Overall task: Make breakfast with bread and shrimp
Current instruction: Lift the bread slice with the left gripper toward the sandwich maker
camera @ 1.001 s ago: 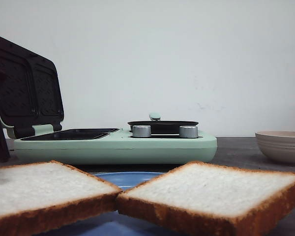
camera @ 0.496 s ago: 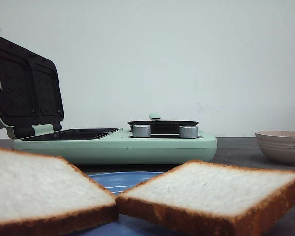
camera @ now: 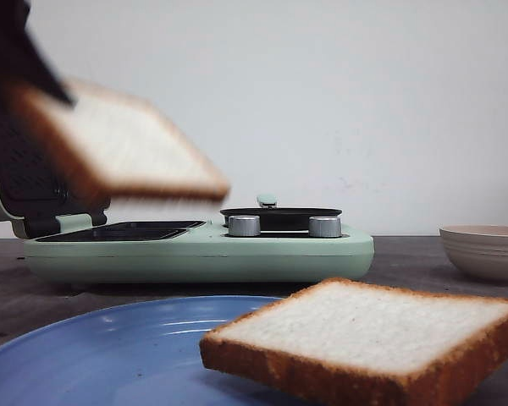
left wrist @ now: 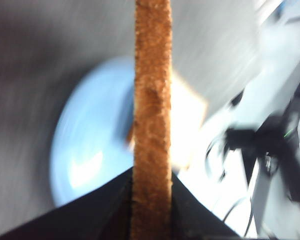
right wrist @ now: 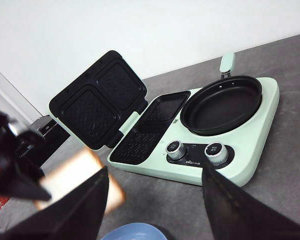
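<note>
One bread slice (camera: 123, 144) was clamped between left pincer (left wrist: 151, 200) fingers, lifted and tilted, blurred, in front of open lid (camera: 34, 169) of green sandwich maker (camera: 203, 249). Second bread slice (camera: 364, 338) lay well below left pincer, on rim of blue plate (camera: 110, 347). Right pincer (right wrist: 155, 210) stood open, gripping nothing, above tabletop (right wrist: 290, 165), black pan (right wrist: 222, 102) ahead of it. Beige bowl (camera: 484, 249) sat far right. Shrimp not visible.

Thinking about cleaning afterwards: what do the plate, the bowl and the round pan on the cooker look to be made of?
The blue plate looks like glazed ceramic or glossy plastic: soft highlights on its surface. The beige bowl looks like matte ceramic or stoneware, with ridged bands on its wall. The round pan seems dark nonstick-coated metal with a faint sheen. The cooker body appears smooth mint-green plastic.
</note>
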Controlling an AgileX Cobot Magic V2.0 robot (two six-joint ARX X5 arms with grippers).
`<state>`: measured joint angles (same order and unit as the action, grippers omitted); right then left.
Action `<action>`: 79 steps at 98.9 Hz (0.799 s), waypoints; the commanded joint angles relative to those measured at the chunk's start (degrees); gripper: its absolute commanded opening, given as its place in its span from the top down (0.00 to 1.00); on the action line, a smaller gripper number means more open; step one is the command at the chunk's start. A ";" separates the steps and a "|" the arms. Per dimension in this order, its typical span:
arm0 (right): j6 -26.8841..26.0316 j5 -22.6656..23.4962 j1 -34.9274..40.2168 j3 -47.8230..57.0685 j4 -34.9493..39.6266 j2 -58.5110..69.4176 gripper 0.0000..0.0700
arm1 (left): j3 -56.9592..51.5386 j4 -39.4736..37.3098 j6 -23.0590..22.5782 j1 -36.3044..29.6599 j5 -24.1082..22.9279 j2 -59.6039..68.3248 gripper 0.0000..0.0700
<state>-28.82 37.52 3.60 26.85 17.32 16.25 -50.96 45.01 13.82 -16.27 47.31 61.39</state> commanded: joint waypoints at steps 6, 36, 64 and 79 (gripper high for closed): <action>-0.81 0.09 0.02 0.83 -0.57 0.07 0.49 | -5.60 -3.65 3.69 -0.26 -3.96 0.42 1.00; -0.79 0.02 0.04 0.83 -0.59 0.07 0.49 | -14.97 -13.92 5.16 -1.01 -26.75 3.43 0.99; -0.55 -0.46 0.68 0.83 -0.96 0.07 0.49 | -25.14 -15.08 4.81 -2.69 -43.21 15.82 0.99; -0.55 -0.46 1.44 0.83 -0.96 0.07 0.49 | -31.74 -12.52 1.77 -4.52 -54.58 24.24 0.99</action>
<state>-28.99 37.19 4.62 26.85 17.19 16.25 -79.64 32.23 17.91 -20.16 -3.90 82.46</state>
